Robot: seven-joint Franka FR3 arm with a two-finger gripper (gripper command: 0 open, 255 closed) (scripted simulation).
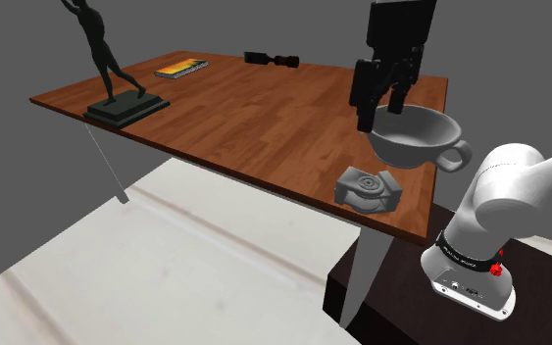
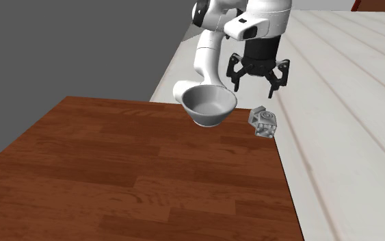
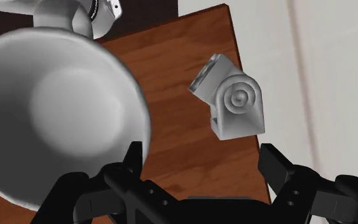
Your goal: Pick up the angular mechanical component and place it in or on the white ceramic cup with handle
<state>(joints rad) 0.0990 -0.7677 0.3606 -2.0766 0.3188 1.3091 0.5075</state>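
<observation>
I'm hovering my gripper wide open, gripping nothing — the grey angular component lying below it, the white cup sitting alongside.

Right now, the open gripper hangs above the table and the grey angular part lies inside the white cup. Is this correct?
Not quite. The open gripper hangs above the table, but the grey angular part lies on it beside the white cup, not inside; the wrist view shows this.
</observation>
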